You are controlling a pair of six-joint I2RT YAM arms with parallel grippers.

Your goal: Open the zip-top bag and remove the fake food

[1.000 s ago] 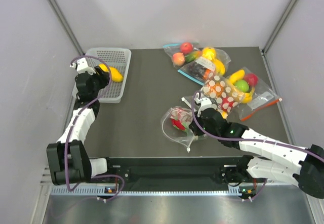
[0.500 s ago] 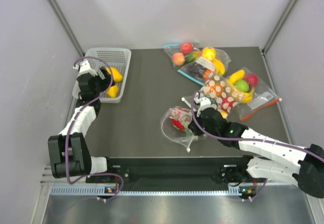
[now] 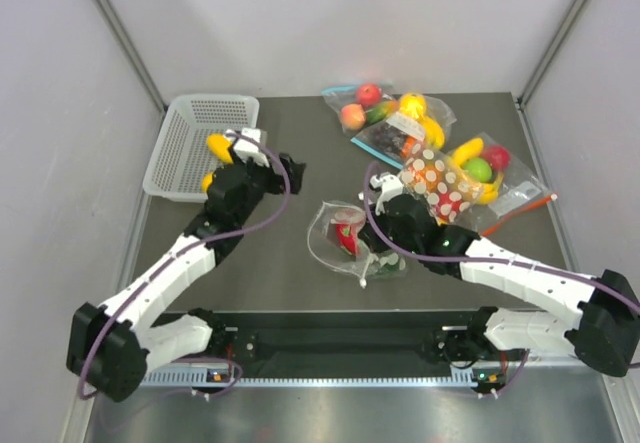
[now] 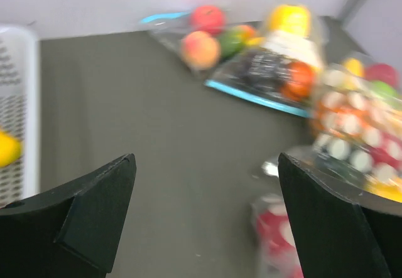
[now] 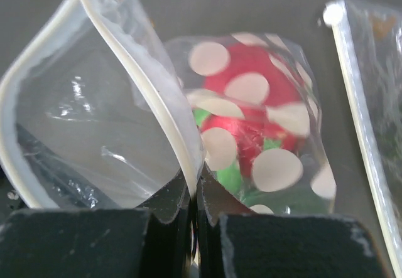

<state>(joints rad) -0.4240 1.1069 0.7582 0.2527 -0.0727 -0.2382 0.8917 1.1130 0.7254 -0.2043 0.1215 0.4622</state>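
Note:
The zip-top bag lies at mid-table, clear with white dots, its mouth gaping. My right gripper is shut on the bag's zip rim, pinching one lip between its fingertips. Inside the bag is fake food: a red piece with green leaves, also red from above. My left gripper hangs open and empty above the table, left of the bag; the bag shows blurred near its right finger. Yellow fake food lies in the basket.
A white mesh basket stands at the back left. A dotted bag showing orange and clear bags of toy fruit crowd the back right, close behind my right gripper.
My left gripper opened over the basket, left a yellow piece there and swung right toward the bag. The right gripper kept its hold and shifted the bag slightly left.

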